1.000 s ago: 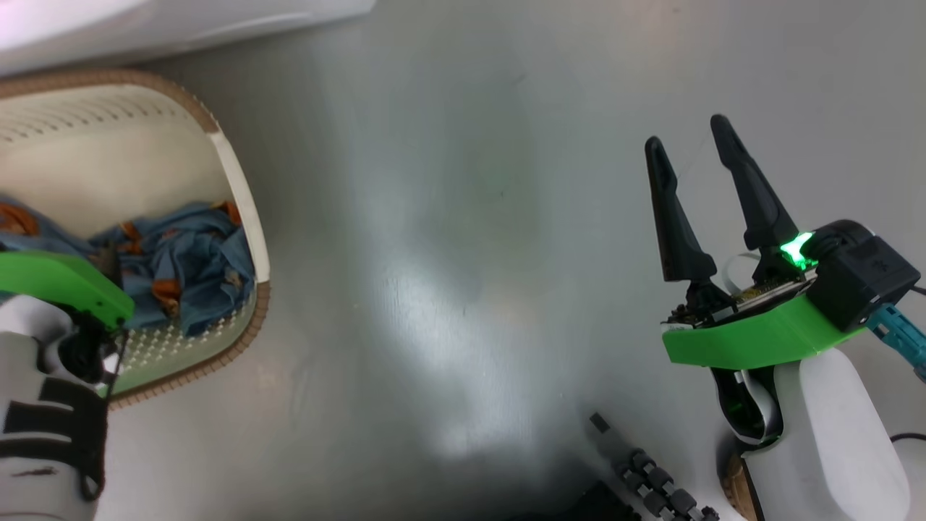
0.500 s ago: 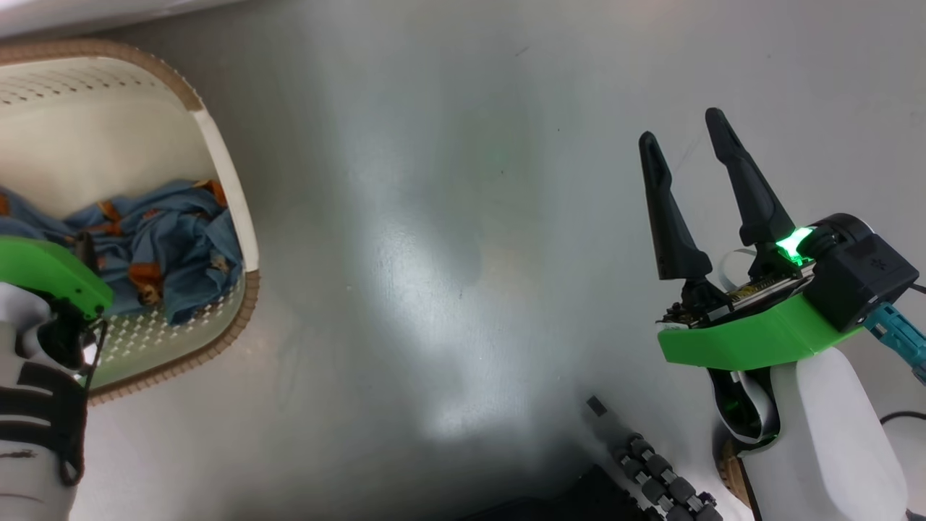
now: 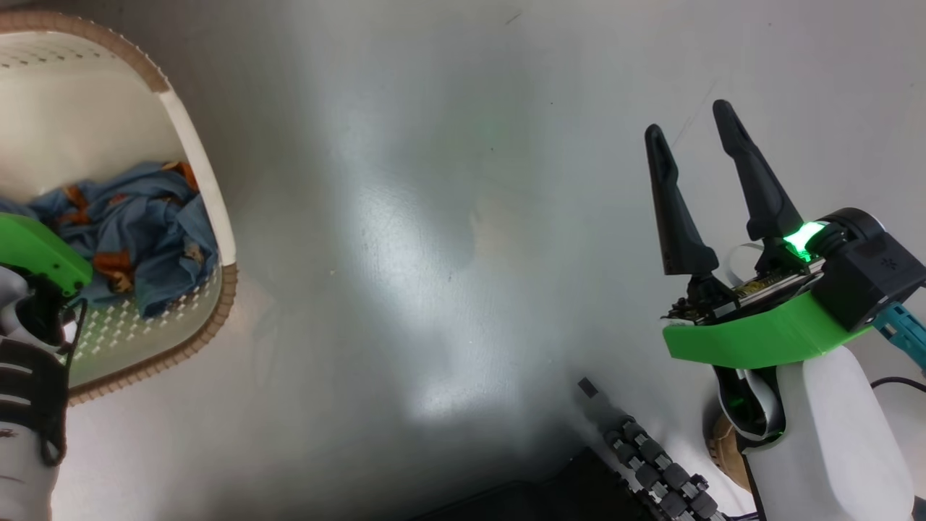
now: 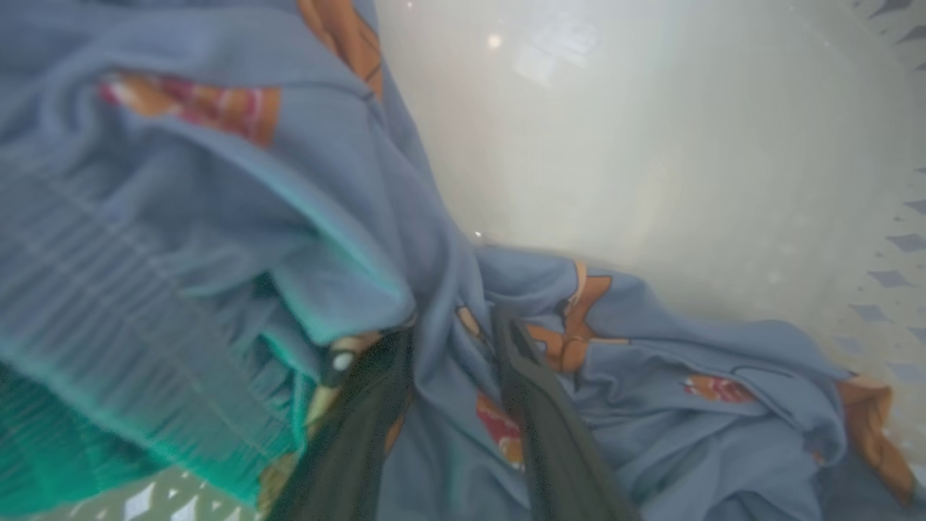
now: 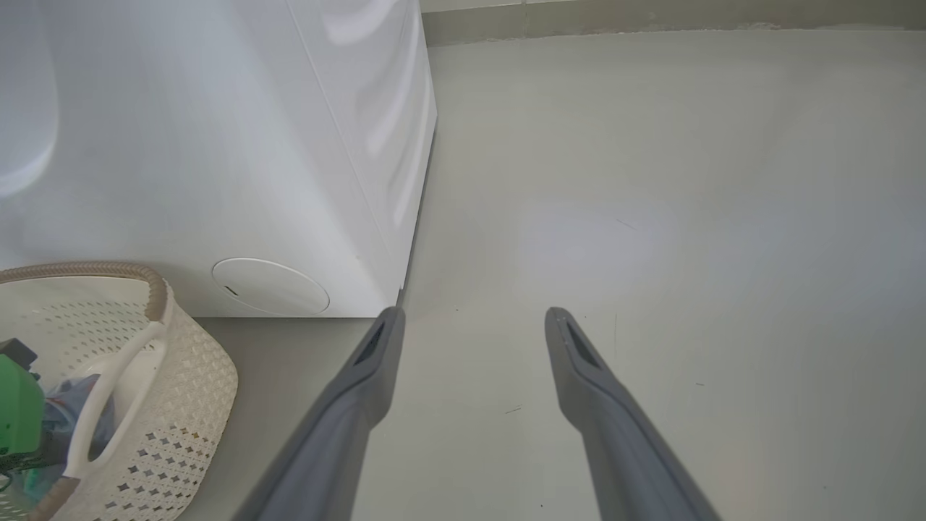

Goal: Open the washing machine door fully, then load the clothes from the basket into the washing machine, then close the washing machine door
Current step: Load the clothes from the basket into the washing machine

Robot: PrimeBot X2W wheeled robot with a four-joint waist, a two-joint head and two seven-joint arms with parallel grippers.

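Grey, glossy floor [image 3: 434, 253] spreads under both arms, with the basket [image 3: 217, 311] at the far left of the head view and the clothes [image 3: 145, 224] heaped against its right wall. The left claw [image 4: 452, 333] is down inside that basket, right on the heap. Its two fingers [image 4: 535, 420] stand partway together, with a ridge of blue bear-print cloth rising between them. Whether they have pinched that ridge or merely straddle it cannot be told, as the wrist picture is blurred. The ridge runs up and to the left from the fingertips, roughly in line with the fingers, so a squeeze across it looks the natural grip.

The left arm is plainly the nearer one. The right claw [image 3: 687, 119] hangs well apart over bare floor at the right, fingers spread wide and holding nothing.

From the head, the basket's place and the green left wrist cover [image 3: 36, 250] above the cloth are clear, but the contact itself is hidden. The left wrist camera supplies the contact and the basket's pale floor behind the cloth. The right wrist camera adds the washing machine [image 5: 217, 145], its white body standing just behind the basket, with a round flap [image 5: 271, 286] low on its panel.
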